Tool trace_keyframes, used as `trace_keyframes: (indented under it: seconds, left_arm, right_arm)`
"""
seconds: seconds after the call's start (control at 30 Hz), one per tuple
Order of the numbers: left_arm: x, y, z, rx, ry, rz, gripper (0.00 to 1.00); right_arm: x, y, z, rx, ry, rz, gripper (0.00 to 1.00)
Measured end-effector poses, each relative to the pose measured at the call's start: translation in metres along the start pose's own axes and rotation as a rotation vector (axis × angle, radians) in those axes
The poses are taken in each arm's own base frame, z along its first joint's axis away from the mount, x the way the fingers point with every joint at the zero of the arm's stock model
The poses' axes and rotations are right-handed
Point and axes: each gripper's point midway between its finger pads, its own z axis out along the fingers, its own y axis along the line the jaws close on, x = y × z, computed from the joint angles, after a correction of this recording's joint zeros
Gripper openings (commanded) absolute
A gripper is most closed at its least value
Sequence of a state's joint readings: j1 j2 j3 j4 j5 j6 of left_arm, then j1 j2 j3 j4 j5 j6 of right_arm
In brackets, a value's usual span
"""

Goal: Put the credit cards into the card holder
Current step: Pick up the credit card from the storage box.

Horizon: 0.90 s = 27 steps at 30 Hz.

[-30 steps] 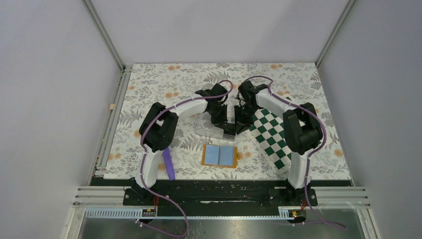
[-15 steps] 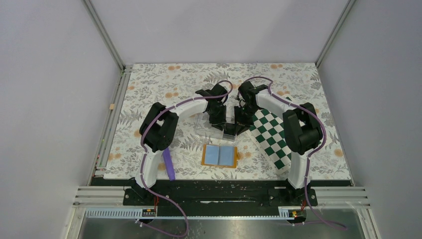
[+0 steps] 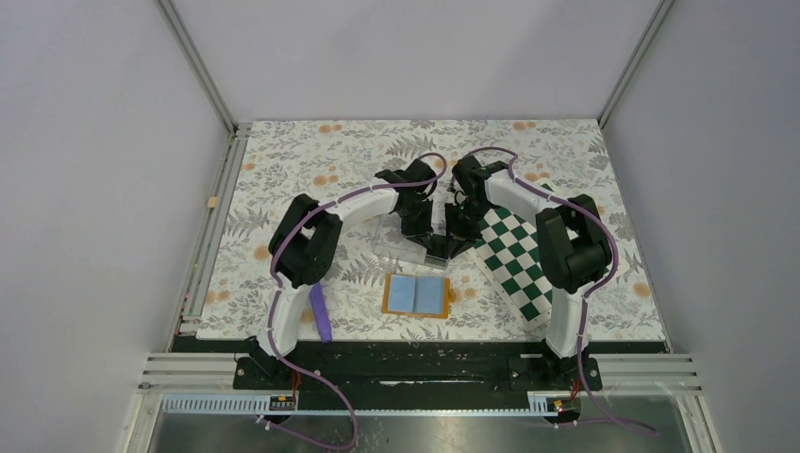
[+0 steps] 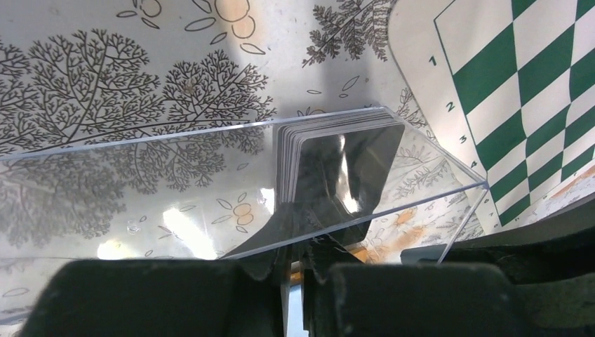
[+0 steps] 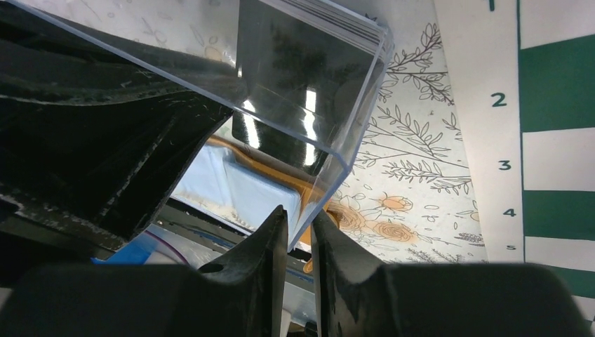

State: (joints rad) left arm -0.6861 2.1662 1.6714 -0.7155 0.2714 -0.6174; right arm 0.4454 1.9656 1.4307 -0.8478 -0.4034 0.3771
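Left claw is pressing nearly together, seemingly on the near wall of the clear box, mid-tabletop. Credit cards are lying stacked flat at the box's right end, straight ahead of that claw and facing it. Wallet is lying open toward the near edge. Right claw is pinching the box's corner. Left arm is looking better aligned.

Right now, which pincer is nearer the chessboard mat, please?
Right: the right pincer grips the clear box beside the chessboard mat; the left pincer is across the box.
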Motion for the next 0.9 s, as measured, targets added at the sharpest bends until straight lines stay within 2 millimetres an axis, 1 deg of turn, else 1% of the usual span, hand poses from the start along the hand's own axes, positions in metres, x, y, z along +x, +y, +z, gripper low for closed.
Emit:
trace_keyframes:
  seconds: [0.17, 0.37, 0.63, 0.9]
  left_arm:
    - [0.001, -0.002, 0.0, 0.011, 0.005, 0.001, 0.02]
    - [0.001, -0.003, 0.0, 0.005, 0.001, 0.005, 0.02]
    - [0.004, -0.003, 0.0, -0.033, -0.013, 0.034, 0.04]
    - [0.011, -0.004, -0.002, -0.068, -0.011, 0.061, 0.07]
  right_arm:
    - [0.003, -0.002, 0.001, 0.005, 0.011, 0.004, 0.25]
    - [0.003, -0.002, 0.001, 0.005, 0.012, 0.002, 0.25]
    - [0.005, -0.003, 0.001, 0.006, 0.016, 0.003, 0.25]
    - [0.006, -0.004, 0.002, 0.009, 0.022, 0.004, 0.25]
